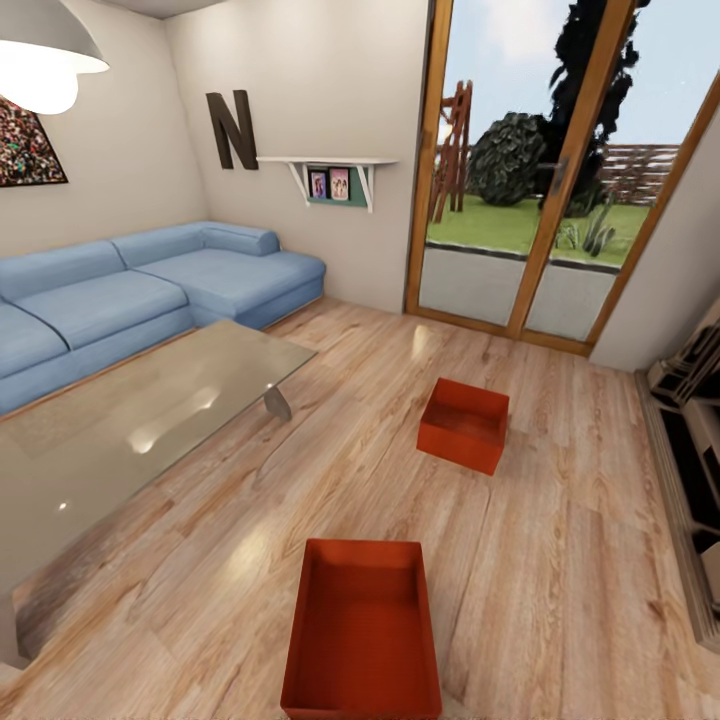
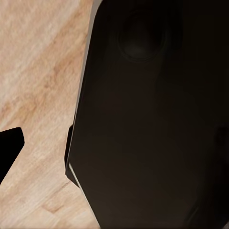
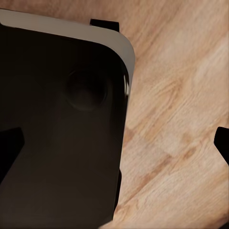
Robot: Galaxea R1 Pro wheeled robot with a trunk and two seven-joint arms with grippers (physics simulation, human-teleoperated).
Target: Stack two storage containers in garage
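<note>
Nearest storage container (image 1: 362, 638) is sitting on the wood plank floor (image 1: 560, 560) at the bottom edge of the head view, open top up, long axis running away from the camera, its near rim cut by the frame. Bare planks are lying open on both its sides.

Second storage container (image 1: 464, 424) is resting farther on, well apart from the first, turned at an angle, with free floor all round.

Glass coffee table (image 1: 140, 415) is occupying the left; its corner edge is reaching toward the gap between the bins. Blue sofa (image 1: 150, 290) is running behind it along the wall. Wood-framed glass doors (image 1: 540, 170) are closing the far end; dark shelving (image 1: 695, 440) is lining the right edge.

Both wrist views are showing a dark robot body panel (image 2: 152, 119) over planks. Left fingers (image 2: 8, 148) and right fingers (image 3: 222, 141) are showing only as dark tips at the frame edges; spread or closed, cannot tell.
</note>
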